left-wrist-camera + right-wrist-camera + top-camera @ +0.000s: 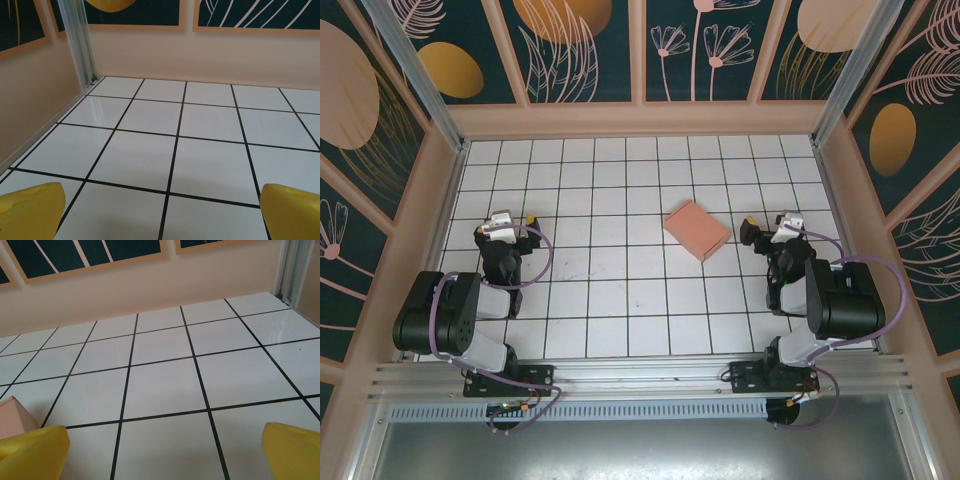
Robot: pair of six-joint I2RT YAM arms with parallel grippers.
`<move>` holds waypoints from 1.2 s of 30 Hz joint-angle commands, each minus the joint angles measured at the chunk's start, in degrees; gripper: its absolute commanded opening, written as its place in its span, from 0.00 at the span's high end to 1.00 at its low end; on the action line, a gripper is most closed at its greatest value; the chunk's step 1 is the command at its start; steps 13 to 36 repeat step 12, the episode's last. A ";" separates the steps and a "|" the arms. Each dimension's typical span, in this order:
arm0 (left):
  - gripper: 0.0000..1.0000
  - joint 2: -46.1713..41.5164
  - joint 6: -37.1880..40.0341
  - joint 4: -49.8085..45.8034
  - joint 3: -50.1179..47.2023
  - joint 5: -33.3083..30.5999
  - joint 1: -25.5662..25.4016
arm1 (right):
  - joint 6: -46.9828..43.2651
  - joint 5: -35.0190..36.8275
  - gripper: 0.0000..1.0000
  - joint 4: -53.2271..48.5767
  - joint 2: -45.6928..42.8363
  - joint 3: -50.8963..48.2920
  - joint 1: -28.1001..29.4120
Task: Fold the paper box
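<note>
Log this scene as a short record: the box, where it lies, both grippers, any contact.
box: paper box, salmon-pink, flat and rectangular, skewed to the tile grid
place: on the table, right of centre, nearer the right arm
left: left gripper open, holding nothing
right: right gripper open, holding nothing
contact: neither gripper touches the box

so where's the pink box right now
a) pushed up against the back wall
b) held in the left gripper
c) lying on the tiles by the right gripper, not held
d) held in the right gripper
C: the paper box lies on the tiled table just beside the open right gripper, with nothing gripping it.
</note>
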 commanded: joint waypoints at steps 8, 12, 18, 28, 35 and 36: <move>0.01 0.03 -0.80 2.04 1.00 0.67 0.37 | 0.28 1.28 0.01 2.44 0.19 0.84 0.40; 0.01 -0.05 -0.76 2.30 0.84 0.65 0.37 | 0.26 1.20 0.01 2.67 0.20 0.67 0.42; 0.01 -0.05 -0.76 2.30 0.84 0.65 0.37 | 0.26 1.20 0.01 2.67 0.20 0.67 0.42; 0.01 -0.05 -0.76 2.30 0.84 0.65 0.37 | 0.26 1.20 0.01 2.67 0.20 0.67 0.42; 0.01 -0.05 -0.76 2.30 0.84 0.65 0.37 | 0.26 1.20 0.01 2.67 0.20 0.67 0.42; 0.01 -0.05 -0.76 2.30 0.84 0.65 0.37 | 0.26 1.20 0.01 2.67 0.20 0.67 0.42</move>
